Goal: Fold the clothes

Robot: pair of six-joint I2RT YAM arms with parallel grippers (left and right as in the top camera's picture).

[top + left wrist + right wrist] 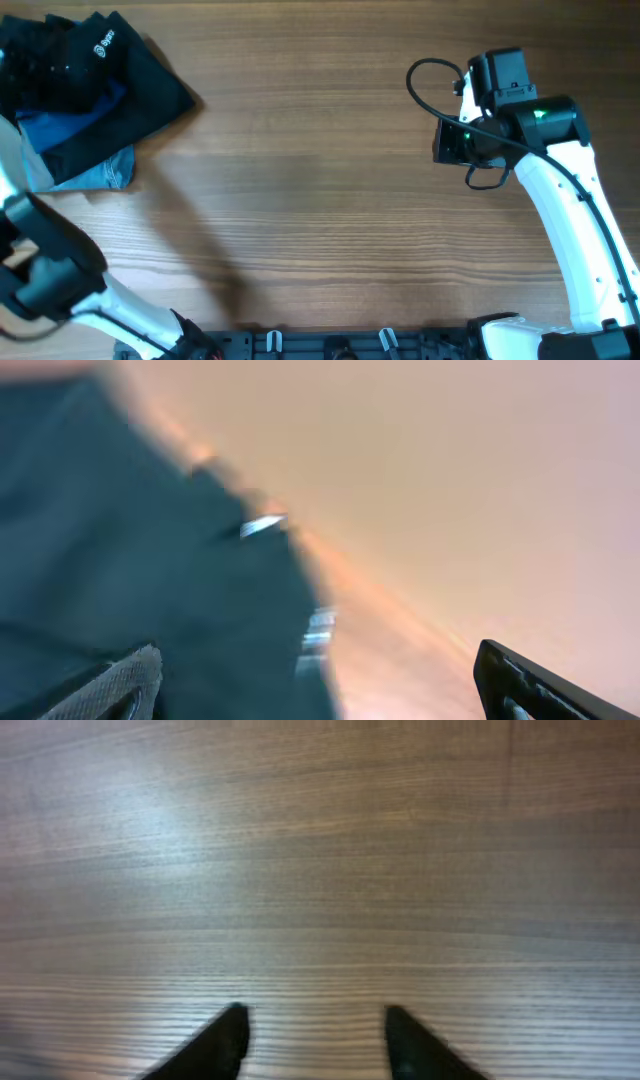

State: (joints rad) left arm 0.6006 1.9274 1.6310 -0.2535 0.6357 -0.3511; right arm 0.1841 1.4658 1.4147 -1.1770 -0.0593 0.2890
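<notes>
Overhead view shows the clothes [85, 95] stacked in the far left corner of the table [320, 200]. A black top [110, 60] with a small white logo lies over a blue piece [65, 125] and some pale denim [105, 170], all folded. Left wrist footage is blurred, yet the left gripper [315, 670] has its fingers [125, 680] spread wide, dark cloth under one side and bare wood under the other, gripping nothing. It is swinging through the air over the pile. The right gripper [315, 1025] hangs over bare wood well apart from the pile, fingers parted and empty. It is probably waiting because no garment lies in the middle, where both arms could spread it.
</notes>
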